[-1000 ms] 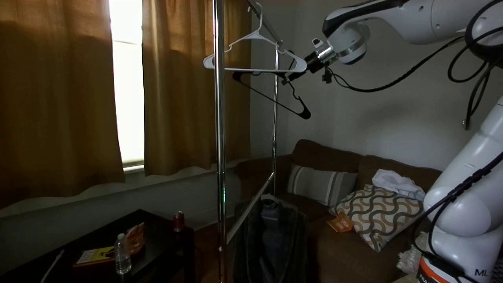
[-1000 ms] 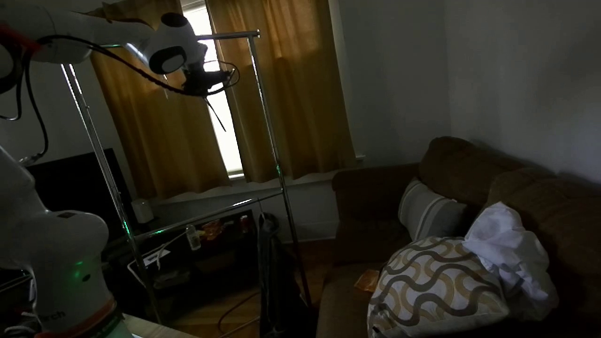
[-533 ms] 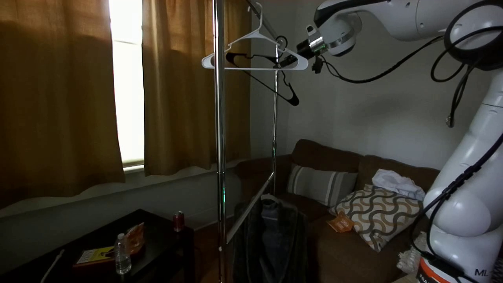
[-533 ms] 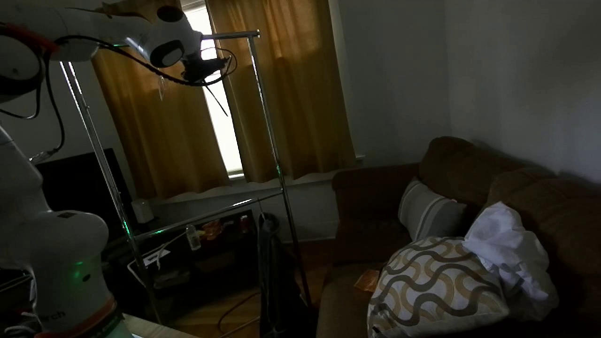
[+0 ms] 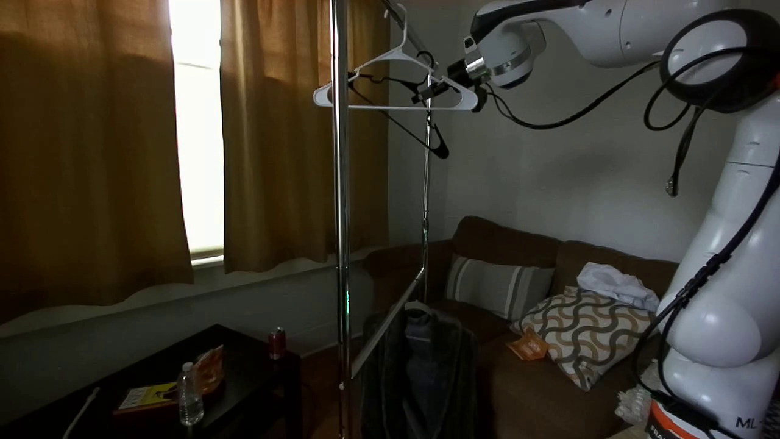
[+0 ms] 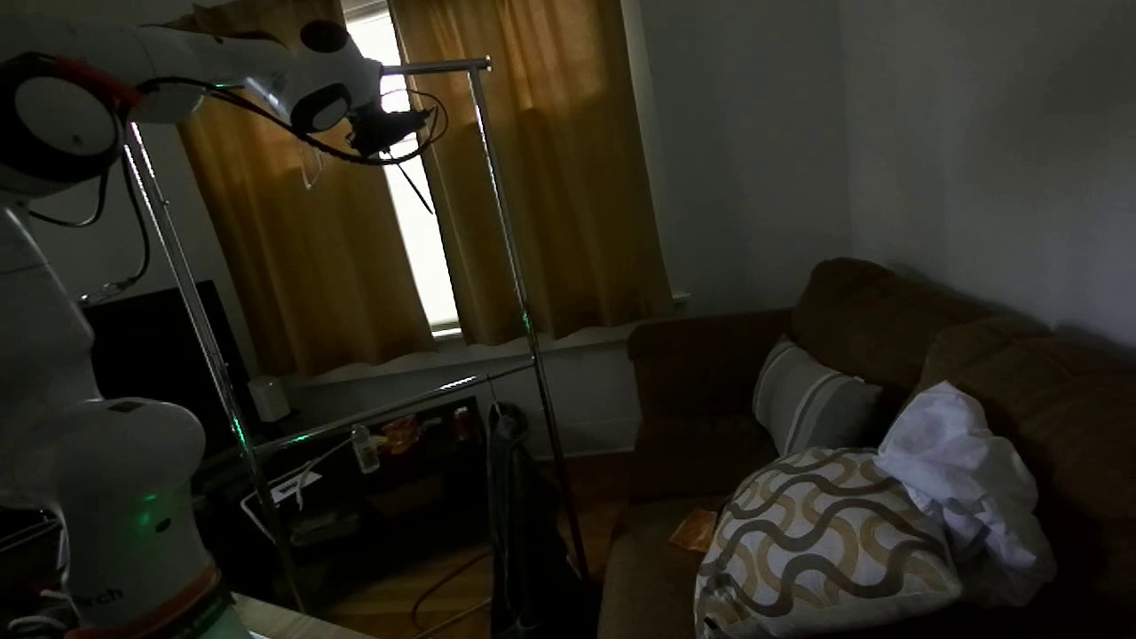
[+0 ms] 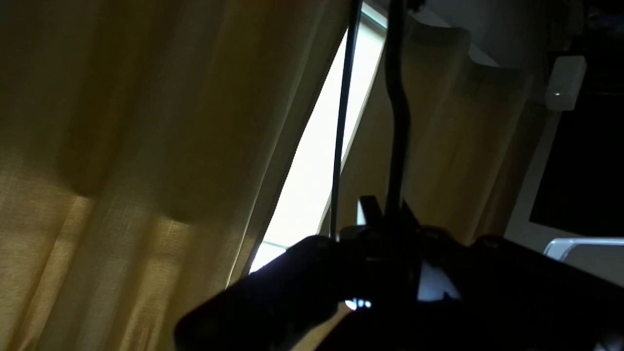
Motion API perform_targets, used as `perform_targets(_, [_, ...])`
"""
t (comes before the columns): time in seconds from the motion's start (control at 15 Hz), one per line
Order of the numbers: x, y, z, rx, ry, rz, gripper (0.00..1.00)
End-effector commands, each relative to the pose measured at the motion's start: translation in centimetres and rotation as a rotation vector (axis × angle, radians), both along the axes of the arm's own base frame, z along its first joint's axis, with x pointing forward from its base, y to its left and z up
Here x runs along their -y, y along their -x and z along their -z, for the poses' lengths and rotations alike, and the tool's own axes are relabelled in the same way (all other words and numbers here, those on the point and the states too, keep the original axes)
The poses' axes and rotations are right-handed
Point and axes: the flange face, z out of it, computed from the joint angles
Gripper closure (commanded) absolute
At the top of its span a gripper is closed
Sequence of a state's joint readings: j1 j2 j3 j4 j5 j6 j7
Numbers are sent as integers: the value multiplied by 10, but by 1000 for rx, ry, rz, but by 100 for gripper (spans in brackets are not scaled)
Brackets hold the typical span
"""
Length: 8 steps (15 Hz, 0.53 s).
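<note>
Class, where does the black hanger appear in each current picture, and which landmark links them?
In an exterior view: black hanger, upper middle, partly behind the white hanger.
In an exterior view: black hanger, upper left, a thin slanting line.
Wrist view: black hanger, running down from the top edge, right of centre.
Shared landmark: bright window gap between mustard curtains.

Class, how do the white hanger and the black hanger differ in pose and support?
The white hanger hangs level; the black hanger tilts. The white hanger is hooked over the rail; the black hanger is held by the gripper. Both have hooks and roughly triangular frames.
</note>
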<state>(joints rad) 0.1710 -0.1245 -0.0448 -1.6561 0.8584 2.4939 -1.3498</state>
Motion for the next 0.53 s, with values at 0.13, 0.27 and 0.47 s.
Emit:
perform_targets(0.13, [-2, -1, -5, 16, -7, 7, 98])
perform_targets(0.27, [-7, -1, -10, 34, -31, -4, 98])
perform_targets(0.47, [-8, -1, -17, 54, -85, 10, 98])
